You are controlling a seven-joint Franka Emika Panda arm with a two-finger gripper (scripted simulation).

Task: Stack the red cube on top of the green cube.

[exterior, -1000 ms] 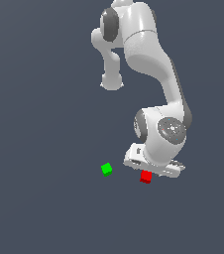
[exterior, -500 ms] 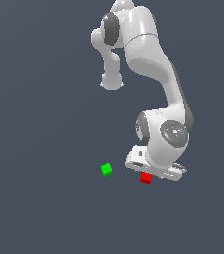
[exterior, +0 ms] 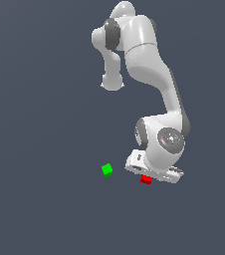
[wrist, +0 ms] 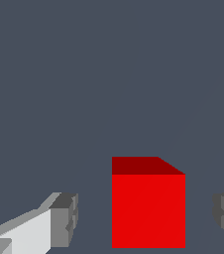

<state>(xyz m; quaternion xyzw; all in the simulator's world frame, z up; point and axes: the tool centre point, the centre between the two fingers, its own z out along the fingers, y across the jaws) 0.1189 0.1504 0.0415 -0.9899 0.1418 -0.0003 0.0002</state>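
The red cube (exterior: 146, 179) lies on the dark floor right under my hand; in the wrist view the red cube (wrist: 148, 208) stands between my two fingertips, with a gap on each side. My gripper (wrist: 146, 218) is open around it, touching neither side; in the exterior view the gripper (exterior: 147, 178) is low over the cube and its fingers are mostly hidden by the hand. The green cube (exterior: 107, 170) sits on the floor a short way to the exterior view's left of the red one, and is out of the wrist view.
The plain dark grey floor (exterior: 45, 209) stretches all around. My white arm (exterior: 149, 69) rises above the cubes toward the back of the exterior view.
The arm's upper part has shifted slightly; the hand stays low over the red cube. Neither cube has moved.
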